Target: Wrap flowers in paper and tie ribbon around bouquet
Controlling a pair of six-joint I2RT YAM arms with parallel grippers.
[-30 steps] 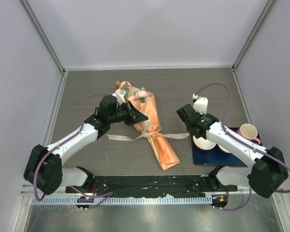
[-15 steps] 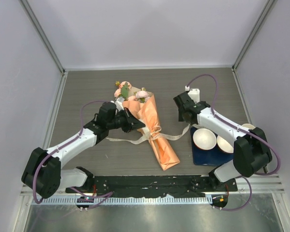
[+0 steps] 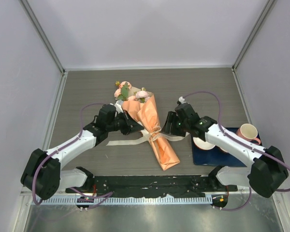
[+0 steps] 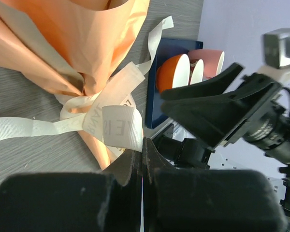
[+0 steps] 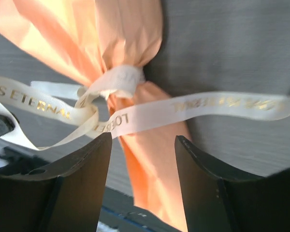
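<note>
The right tool (image 5: 142,145) is hanging released, jaws spread, just to the right of the knot (image 5: 121,79) in the ribbon (image 5: 217,105). The ribbon's right-hand tail is running crosswise just ahead of those jaws, so a short advance and a close would probably catch it flat. The bouquet (image 3: 159,145) is lying on the desk (image 3: 87,92) between the arms. Its long axis is slanting from the flowers (image 3: 125,91) at the far left to the paper tip at the near right, with the ribbon crossing at the waist. The left tool (image 4: 142,142) is sitting clenched on the opposite side, seemingly pinching a ribbon loop.
</note>
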